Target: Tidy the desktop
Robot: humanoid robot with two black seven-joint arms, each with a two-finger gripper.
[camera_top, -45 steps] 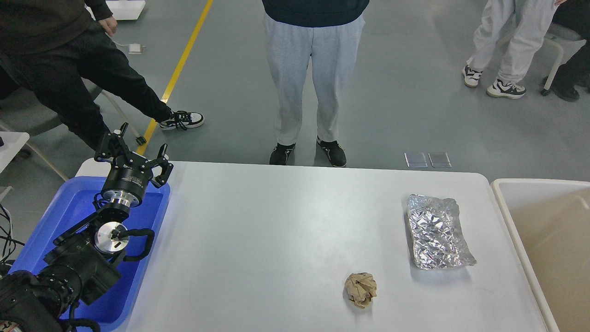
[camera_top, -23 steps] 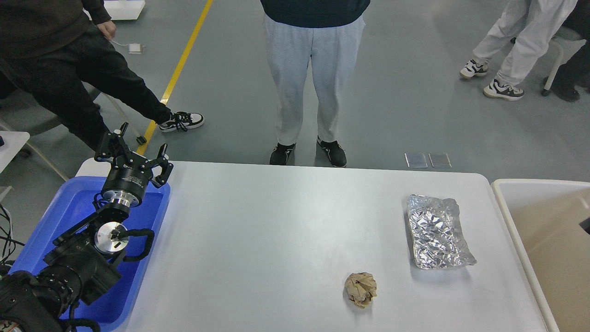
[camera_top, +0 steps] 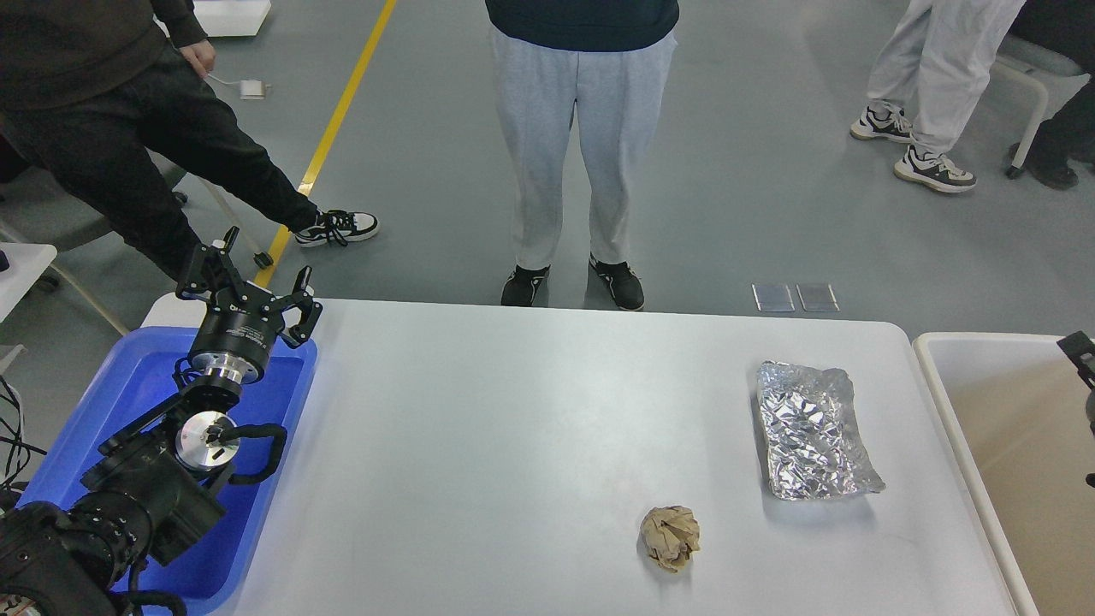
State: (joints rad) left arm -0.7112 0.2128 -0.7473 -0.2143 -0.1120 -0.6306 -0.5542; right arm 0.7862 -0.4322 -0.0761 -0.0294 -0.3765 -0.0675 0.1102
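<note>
The white desktop (camera_top: 513,445) fills the middle of the head view. On it lie a crumpled brown paper ball (camera_top: 670,536) at the front right and a crumpled silver foil sheet (camera_top: 813,430) behind it to the right. My left gripper (camera_top: 251,282) is open and empty, held above the far end of the blue tray (camera_top: 128,385) at the desktop's left edge, far from both items. A small black part of my right arm (camera_top: 1080,352) shows at the right edge above the beige bin (camera_top: 1009,428); its fingers cannot be told apart.
A person in grey trousers (camera_top: 565,154) stands right behind the table's far edge. Another person's leg (camera_top: 214,162) reaches near the far left corner. A third person's feet (camera_top: 932,167) are on the floor at the far right.
A black part of my right arm has come into view at the right edge over the beige bin. The left arm, the paper ball and the foil have not moved.
</note>
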